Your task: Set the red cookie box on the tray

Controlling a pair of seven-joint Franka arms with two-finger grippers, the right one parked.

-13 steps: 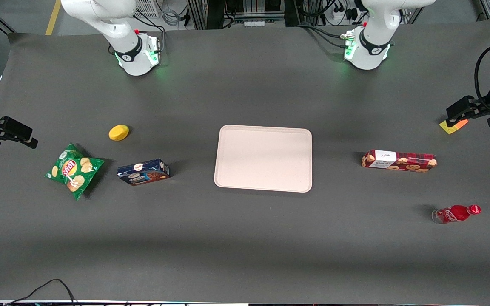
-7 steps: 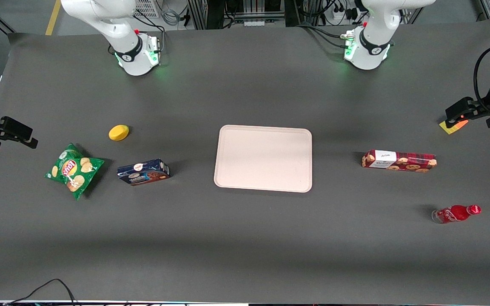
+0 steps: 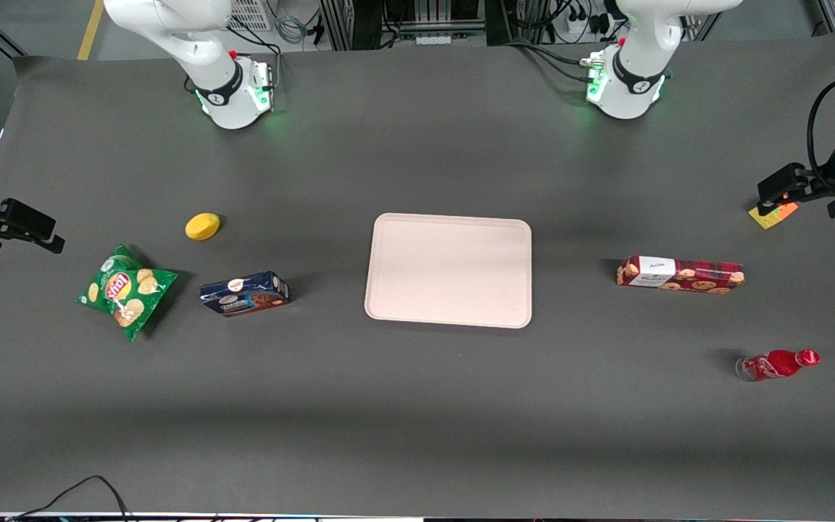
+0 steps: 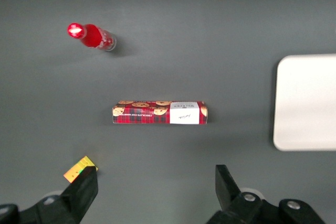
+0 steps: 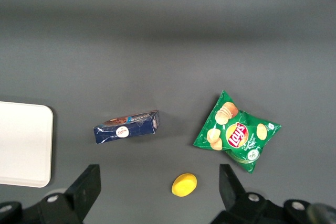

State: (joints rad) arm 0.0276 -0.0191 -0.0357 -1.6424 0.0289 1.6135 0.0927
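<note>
The red cookie box (image 3: 680,275) lies flat on the dark table, between the tray (image 3: 449,270) and the working arm's end of the table. The pale cream-pink tray sits mid-table with nothing on it. My gripper (image 3: 776,192) hangs above the table near the working arm's end, farther from the front camera than the box and apart from it. In the left wrist view the red cookie box (image 4: 159,112) lies lengthwise well ahead of the gripper (image 4: 156,183), whose fingers (image 4: 85,184) stand wide open with only bare table between them. An edge of the tray (image 4: 307,103) shows there too.
A red bottle (image 3: 776,365) stands upright nearer the front camera than the box. A yellow-orange tag (image 3: 773,215) lies under the gripper. Toward the parked arm's end lie a dark blue cookie box (image 3: 244,293), a green chip bag (image 3: 125,290) and a yellow lump (image 3: 202,226).
The gripper has stayed in place, still open. The box, tray and other items have not moved.
</note>
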